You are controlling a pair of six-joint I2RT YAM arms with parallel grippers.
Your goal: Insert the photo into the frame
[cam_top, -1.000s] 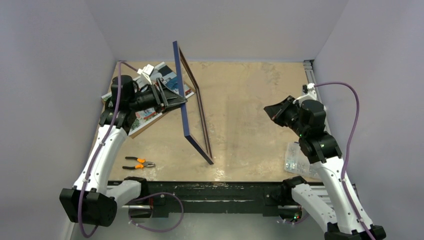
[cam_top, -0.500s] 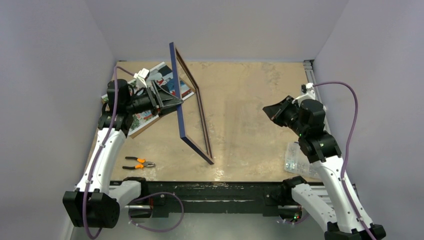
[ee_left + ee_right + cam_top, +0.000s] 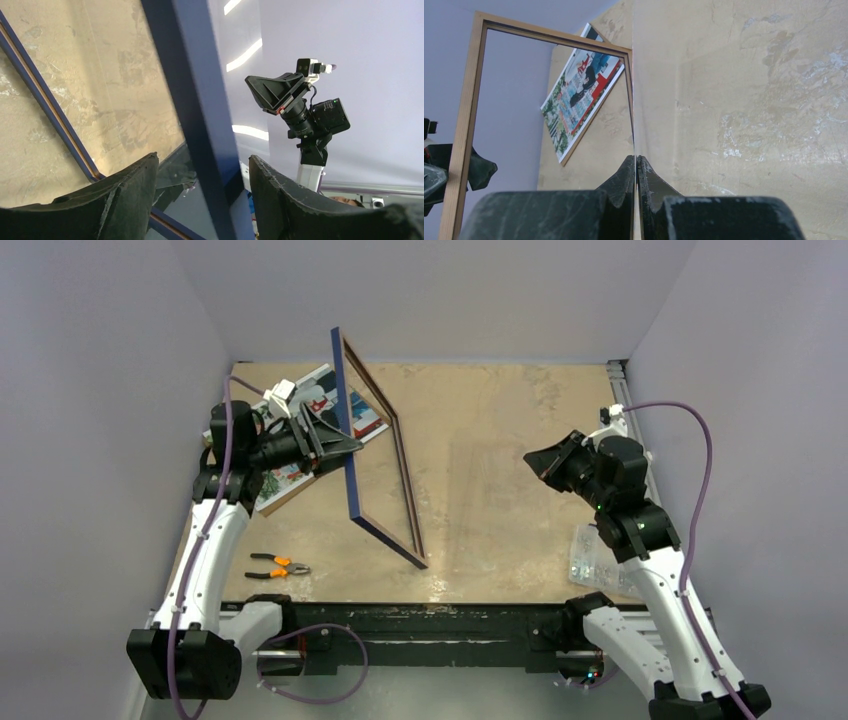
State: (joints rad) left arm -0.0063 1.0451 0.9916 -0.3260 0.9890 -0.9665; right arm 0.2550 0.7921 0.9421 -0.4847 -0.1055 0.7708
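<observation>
Frame (image 3: 192,75) rail between spread left gripper (image 3: 202,160) fingers, not clamped | right gripper (image 3: 637,162) fingers pressed together

Thin-railed rectangular picture frame (image 3: 344,430): dark blue front face, light wood-brown back face. Large rectangular colour print (image 3: 579,102): red, blue and white areas, with green foliage along one side. Flat tabletop (image 3: 500,440): mottled tan with paler blotches. Small pliers (image 3: 278,565): orange handles, dark head. Enclosure walls (image 3: 450,290): plain pale lavender.
</observation>
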